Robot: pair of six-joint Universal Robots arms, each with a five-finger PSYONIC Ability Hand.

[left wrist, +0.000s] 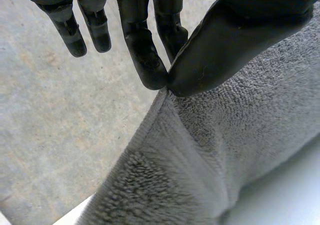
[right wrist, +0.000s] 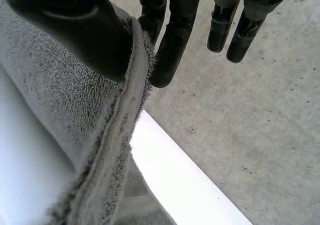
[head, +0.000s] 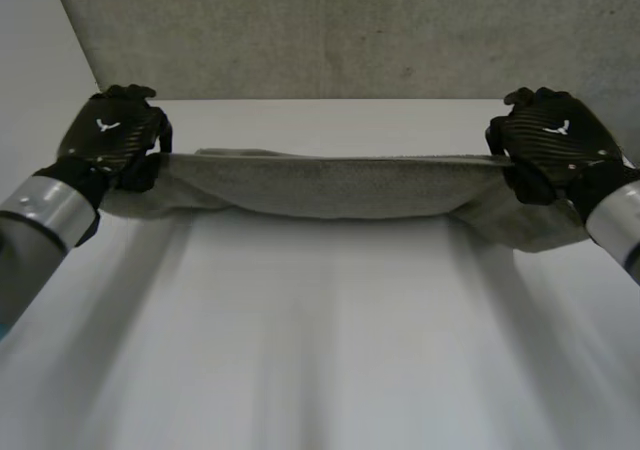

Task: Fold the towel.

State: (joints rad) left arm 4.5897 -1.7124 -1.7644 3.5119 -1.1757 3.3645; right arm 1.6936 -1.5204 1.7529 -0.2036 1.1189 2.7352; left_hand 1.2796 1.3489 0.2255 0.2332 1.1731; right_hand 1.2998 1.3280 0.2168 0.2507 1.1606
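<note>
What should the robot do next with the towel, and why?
Probably lower both hands evenly to lay the held edge down. The left hand and right hand each pinch one end of the towel, stretched and sagging between them at the table's far side.

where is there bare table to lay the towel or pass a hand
The widest bare stretch is the white table on the near side of the towel. A narrower bare strip runs between the towel and the table's far edge. It is crowded at the towel's ends, pinched by the left hand and right hand.
</note>
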